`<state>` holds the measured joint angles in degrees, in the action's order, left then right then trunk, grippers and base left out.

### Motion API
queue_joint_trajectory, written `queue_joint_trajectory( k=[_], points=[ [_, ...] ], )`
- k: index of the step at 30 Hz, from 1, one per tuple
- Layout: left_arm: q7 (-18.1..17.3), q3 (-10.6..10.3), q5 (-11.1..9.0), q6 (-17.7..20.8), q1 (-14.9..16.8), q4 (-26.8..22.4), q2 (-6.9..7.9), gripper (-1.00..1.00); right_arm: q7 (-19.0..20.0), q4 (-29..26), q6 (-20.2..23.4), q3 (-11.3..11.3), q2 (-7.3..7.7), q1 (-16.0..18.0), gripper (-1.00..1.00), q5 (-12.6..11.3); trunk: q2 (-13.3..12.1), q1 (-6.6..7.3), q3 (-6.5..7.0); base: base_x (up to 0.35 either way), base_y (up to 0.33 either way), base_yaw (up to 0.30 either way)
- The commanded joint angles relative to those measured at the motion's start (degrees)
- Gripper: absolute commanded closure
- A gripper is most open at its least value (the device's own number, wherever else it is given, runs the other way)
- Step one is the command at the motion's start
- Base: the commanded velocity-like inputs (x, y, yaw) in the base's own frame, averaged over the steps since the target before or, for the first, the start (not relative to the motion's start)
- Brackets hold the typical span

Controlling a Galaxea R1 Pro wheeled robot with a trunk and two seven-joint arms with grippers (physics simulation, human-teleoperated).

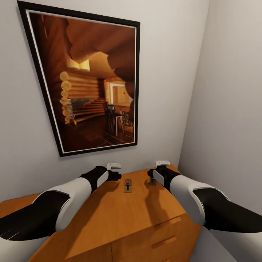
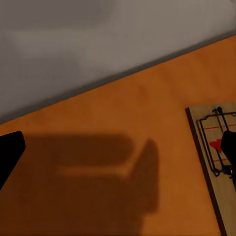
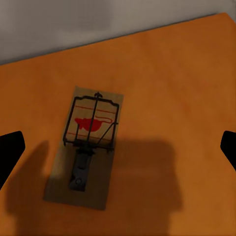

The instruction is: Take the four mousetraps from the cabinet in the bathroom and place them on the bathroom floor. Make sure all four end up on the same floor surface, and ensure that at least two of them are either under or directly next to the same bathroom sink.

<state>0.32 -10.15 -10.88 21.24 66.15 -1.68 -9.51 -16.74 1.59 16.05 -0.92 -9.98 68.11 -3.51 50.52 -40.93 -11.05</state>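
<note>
One mousetrap (image 1: 127, 185) lies flat on the top of the orange-brown cabinet (image 1: 109, 218), between my two grippers. The left wrist view catches this mousetrap (image 2: 214, 152) at its edge, beside the open left gripper (image 2: 118, 152). A second mousetrap (image 3: 88, 145) with a red bait plate lies below the open right gripper (image 3: 118, 147), half in its shadow; in the head view it is a small dark shape (image 1: 152, 181) under that gripper (image 1: 150, 174). The left gripper (image 1: 117, 175) hovers over bare cabinet top (image 2: 113, 147). Neither holds anything.
A large black-framed picture (image 1: 91, 83) of a log-cabin room hangs on the wall right behind the cabinet. A side wall (image 1: 233, 109) closes the corner at the right. Drawer fronts with bar handles (image 1: 167, 222) face me.
</note>
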Motion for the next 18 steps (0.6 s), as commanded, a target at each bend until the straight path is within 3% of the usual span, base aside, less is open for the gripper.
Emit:
queue_joint_trajectory(
  k=[1, 5, 18],
  points=[
    [0.0, -0.5, -0.6, 0.3, 0.0, -0.1, 0.01, -1.0, -0.2, 0.1, 0.0, -0.1, -0.02, 0.1, -1.0, -0.4, 0.1, -0.01, -0.09, 0.0, 0.0, 0.0],
    [0.0, -0.5, -0.6, 0.3, 0.0, -0.1, 0.01, -1.0, -0.2, 0.1, 0.0, -0.1, -0.02, 0.1, -1.0, -0.4, 0.1, -0.01, -0.09, 0.0, 0.0, 0.0],
    [0.0, -0.5, -0.6, 0.3, 0.0, -0.1, 0.02, -1.0, -0.2, 0.1, 0.0, -0.1, -0.02, 0.1, -1.0, -0.6, 5.3, -2.87, -2.42, 0.0, 0.0, 0.0]
  ],
)
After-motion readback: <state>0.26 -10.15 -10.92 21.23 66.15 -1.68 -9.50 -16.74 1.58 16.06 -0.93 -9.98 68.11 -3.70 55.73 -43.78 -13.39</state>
